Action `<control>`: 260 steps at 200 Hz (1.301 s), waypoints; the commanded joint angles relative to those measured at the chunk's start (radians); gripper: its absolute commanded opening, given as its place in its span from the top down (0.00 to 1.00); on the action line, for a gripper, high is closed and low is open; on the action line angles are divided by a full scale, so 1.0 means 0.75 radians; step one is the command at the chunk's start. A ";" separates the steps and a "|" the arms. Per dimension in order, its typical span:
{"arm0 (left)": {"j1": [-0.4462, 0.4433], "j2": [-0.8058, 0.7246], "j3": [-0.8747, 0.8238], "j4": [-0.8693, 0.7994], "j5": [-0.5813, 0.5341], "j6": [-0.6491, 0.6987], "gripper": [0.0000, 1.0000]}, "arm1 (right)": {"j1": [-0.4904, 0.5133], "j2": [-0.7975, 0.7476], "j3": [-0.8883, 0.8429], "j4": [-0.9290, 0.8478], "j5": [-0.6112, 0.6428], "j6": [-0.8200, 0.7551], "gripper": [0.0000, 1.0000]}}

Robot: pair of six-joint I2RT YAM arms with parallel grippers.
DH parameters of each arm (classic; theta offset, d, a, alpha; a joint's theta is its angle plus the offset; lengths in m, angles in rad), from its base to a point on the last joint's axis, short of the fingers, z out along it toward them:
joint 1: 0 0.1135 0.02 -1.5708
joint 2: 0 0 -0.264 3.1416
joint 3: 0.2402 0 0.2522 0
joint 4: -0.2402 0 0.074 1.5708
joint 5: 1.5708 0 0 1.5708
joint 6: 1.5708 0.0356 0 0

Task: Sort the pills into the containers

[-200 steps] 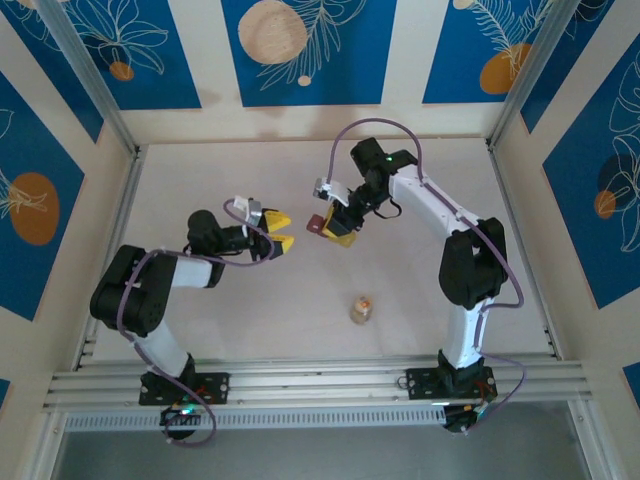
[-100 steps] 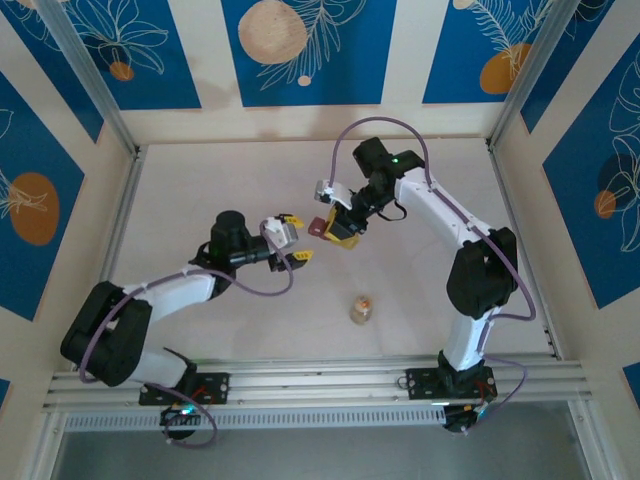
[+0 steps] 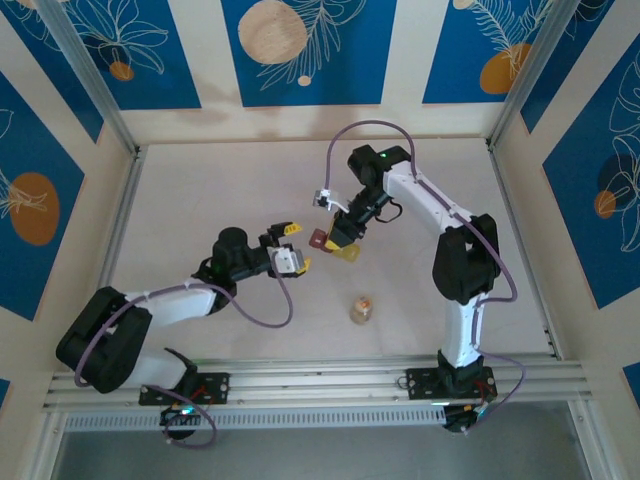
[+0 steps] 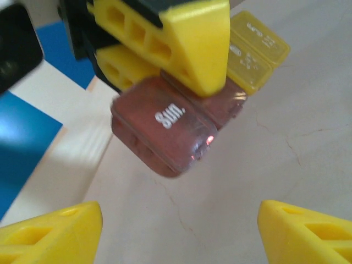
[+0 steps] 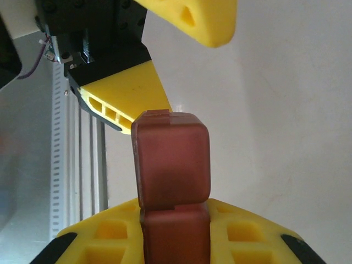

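The containers [image 3: 320,239] are a tiny box of several joined cells. In the left wrist view one dark red cell [image 4: 165,129] reads "Sun." and the yellow-tan cells sit behind it. My right gripper [image 3: 336,241] is shut on the box and holds it above the table. In the right wrist view a red cell [image 5: 171,159] sticks out past the right gripper [image 5: 173,234]. My left gripper [image 3: 295,247] is open just left of the box, and the left gripper [image 4: 179,231] holds nothing between its fingertips [image 4: 55,231]. The pills are hidden.
A small clear round vial [image 3: 362,310] with orange marking stands on the table, nearer to me than both grippers. Side walls and rails [image 3: 120,220] frame the pale tabletop [image 3: 220,180]. The aluminium base rail [image 3: 320,380] runs along the near edge.
My left arm has stretched rightward to the containers and its jaws have opened wider. The right gripper has shifted slightly nearer with the box still held.
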 commanded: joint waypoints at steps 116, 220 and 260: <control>-0.113 -0.065 0.142 -0.288 -0.079 0.297 0.31 | 0.030 0.047 0.044 -0.103 0.084 0.039 0.98; -0.151 -0.052 0.179 -0.343 -0.172 0.366 0.30 | 0.062 0.090 0.061 -0.141 0.090 0.035 0.99; -0.170 -0.034 0.184 -0.329 -0.217 0.391 0.31 | 0.071 0.122 0.068 -0.163 0.078 0.040 1.00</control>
